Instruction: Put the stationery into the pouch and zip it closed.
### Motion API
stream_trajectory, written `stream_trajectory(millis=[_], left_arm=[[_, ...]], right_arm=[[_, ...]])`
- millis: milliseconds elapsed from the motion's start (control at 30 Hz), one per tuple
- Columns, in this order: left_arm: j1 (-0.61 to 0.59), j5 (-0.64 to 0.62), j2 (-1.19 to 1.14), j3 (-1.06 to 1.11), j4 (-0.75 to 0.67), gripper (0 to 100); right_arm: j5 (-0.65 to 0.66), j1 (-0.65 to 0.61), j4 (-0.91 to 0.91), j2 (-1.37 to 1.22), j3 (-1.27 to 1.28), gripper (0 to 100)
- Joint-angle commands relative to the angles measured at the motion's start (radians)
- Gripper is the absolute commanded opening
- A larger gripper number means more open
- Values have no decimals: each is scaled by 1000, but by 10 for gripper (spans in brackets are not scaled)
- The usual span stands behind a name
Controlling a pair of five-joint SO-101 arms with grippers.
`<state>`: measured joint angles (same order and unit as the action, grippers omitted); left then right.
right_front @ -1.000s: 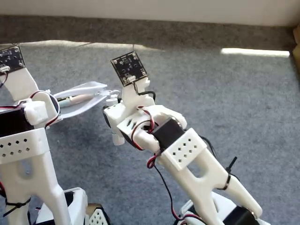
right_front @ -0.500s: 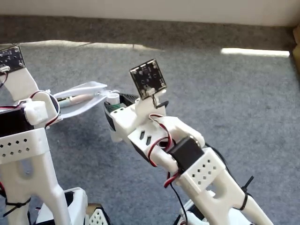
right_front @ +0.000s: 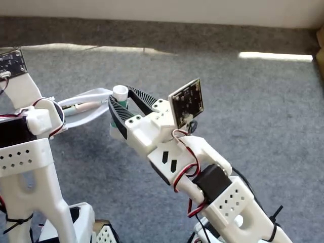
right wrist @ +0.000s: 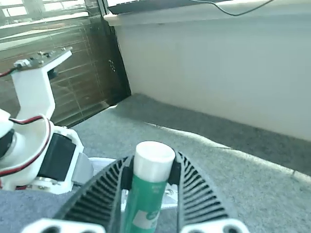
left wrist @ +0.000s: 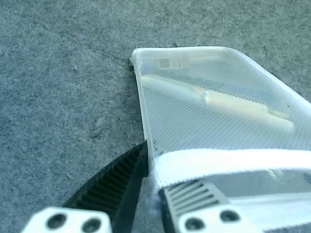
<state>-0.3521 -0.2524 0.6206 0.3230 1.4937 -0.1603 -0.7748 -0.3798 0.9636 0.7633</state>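
Left arm: it is seen nearest, at one side of the grey fuzzy surface. It is bent down toward the pouch.
Right arm: it is set beside the left arm and is stretched out over the surface.
Right jaws: both are black. They are pinched tight on the glue stick, one on each side.
Glue stick: it is green with a white cap. It is held up off the surface by the right jaws. The cap is poked out past their tips. It is held just beside one end of the pouch. If the two are touching cannot be told.
Left jaws: both are black. They are pressed on the edge of the pouch, right by its white band.
Pouch: it is see-through, with thin lines all over. It is gripped by the left jaws and is stretched away from them. If its far end is laid on the surface cannot be told.
Inside the pouch: a long pale thing is seen through the side.
Wall: it is white and is seen far behind, with dark blinds next to it.
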Motion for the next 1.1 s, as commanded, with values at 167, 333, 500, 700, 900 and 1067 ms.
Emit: stream_trajectory(millis=[167,333,500,700,900,1067], left_arm=[[21,11,12,-19,-2,6],[19,11,12,-19,-2,6],[19,11,12,-19,-2,6],[19,11,12,-19,0,6],[19,11,12,-19,3,6],[19,11,12,2,-3,6]], right_arm=[[-2,-108,364,33,127,12],[-2,-111,656,31,252,12],[-2,-110,843,30,343,12],[-2,-107,874,21,352,12],[-3,-91,905,-159,334,12],[-2,-73,1162,-341,309,9]])
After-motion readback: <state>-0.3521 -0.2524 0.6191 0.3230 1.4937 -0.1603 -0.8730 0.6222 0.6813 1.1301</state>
